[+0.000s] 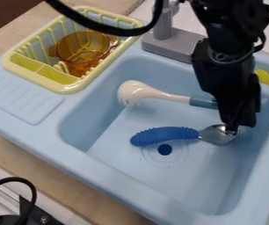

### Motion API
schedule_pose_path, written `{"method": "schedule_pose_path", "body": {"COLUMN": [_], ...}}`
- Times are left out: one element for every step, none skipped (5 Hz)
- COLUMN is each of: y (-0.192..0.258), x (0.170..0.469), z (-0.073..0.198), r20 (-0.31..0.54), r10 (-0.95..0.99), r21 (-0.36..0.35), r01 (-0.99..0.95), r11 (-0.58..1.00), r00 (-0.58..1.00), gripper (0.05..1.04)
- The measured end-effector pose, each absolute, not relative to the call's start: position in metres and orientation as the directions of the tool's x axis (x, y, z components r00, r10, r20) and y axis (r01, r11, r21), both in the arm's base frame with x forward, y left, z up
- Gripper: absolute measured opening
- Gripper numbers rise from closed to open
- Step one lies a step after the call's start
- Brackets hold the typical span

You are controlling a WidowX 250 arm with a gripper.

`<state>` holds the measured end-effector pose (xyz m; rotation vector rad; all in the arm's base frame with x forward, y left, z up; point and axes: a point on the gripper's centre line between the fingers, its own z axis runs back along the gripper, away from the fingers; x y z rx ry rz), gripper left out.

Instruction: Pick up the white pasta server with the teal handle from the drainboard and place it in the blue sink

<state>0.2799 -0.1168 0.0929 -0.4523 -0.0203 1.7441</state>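
Found the gripper (234, 130) low inside the sink (119, 182), tip right at the bowl end of the blue-handled spoon (163, 135). Could not tell whether clenched on the metal rim or released; could not rule out mere contact. Saw the spoon's handle stretching away from the gripper, past the drain hole (165, 150). Judged a slip likeliest there: with so little to bite on at the smooth, curved bowl, and the thick handle so far off to one side, risked a swing, a droop or a skid along the sink floor. Noted the white pasta server (138, 91) farther behind, teal handle running in behind the gripper; with a sideways sweep that way, risked knocking or dragging it. Also suspected a scrape against the sink wall just beside the gripper, from a drift outward at such low height.
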Motion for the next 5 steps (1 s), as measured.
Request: {"method": "schedule_pose_path", "body": {"y": [-0.117,-0.116,-0.112,-0.111,-0.107], "x": [0.282,0.283,0.289,0.292,0.295], "z": [0.092,0.086,0.082,0.077,0.076], "r20": [-0.312,-0.305,-0.287,-0.272,-0.274], "r10": [0.914,0.901,0.891,0.890,0.889], "r21": [-0.238,-0.211,-0.203,-0.183,-0.167], "r01": [-0.911,-0.901,-0.886,-0.888,-0.892], "r11": [-0.338,-0.380,-0.416,-0.422,-0.419], "r00": [-0.258,-0.309,-0.353,-0.366,-0.367], "gripper": [0.223,0.223,0.223,0.222,0.272]}}
